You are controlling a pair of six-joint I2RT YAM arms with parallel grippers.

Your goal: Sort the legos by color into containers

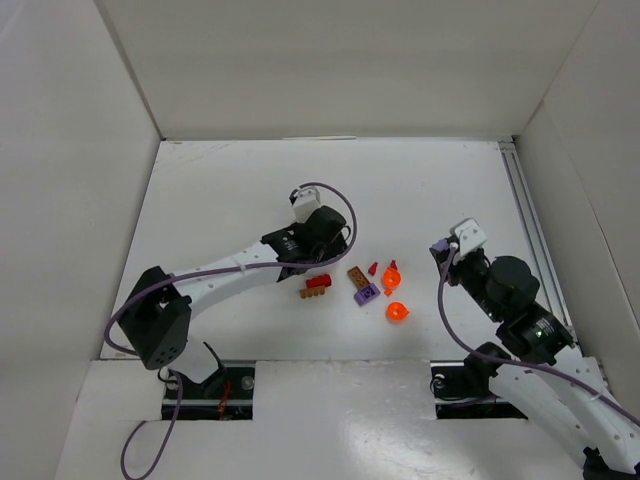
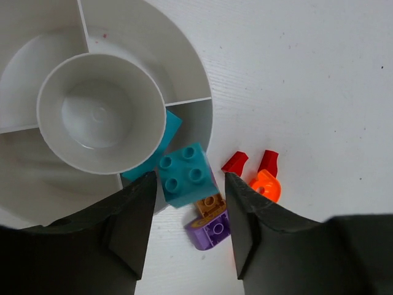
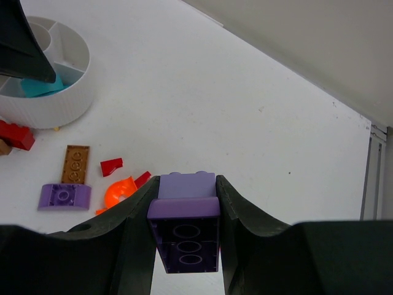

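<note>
The white dish (image 2: 184, 67) lies under my left gripper (image 2: 190, 180), with wedge sections round a central cup (image 2: 98, 114). The left jaws are open. A teal 2x2 brick (image 2: 184, 174) sits between them over the dish rim, touching neither finger, and a flat teal piece (image 2: 169, 129) lies in the wedge below. My right gripper (image 3: 185, 181) is shut on a purple brick (image 3: 184, 203), held above the table at the right (image 1: 441, 252). In the right wrist view the dish (image 3: 58, 104) is at far left. In the top view my left gripper (image 1: 320, 240) hides the dish.
Loose pieces lie between the arms: a red brick (image 1: 318, 283), a brown brick (image 1: 311, 294), a brown plate (image 1: 357, 274), a purple brick (image 1: 366, 293), two small red pieces (image 1: 373, 268) and two orange pieces (image 1: 391, 277) (image 1: 397, 312). White walls enclose the table.
</note>
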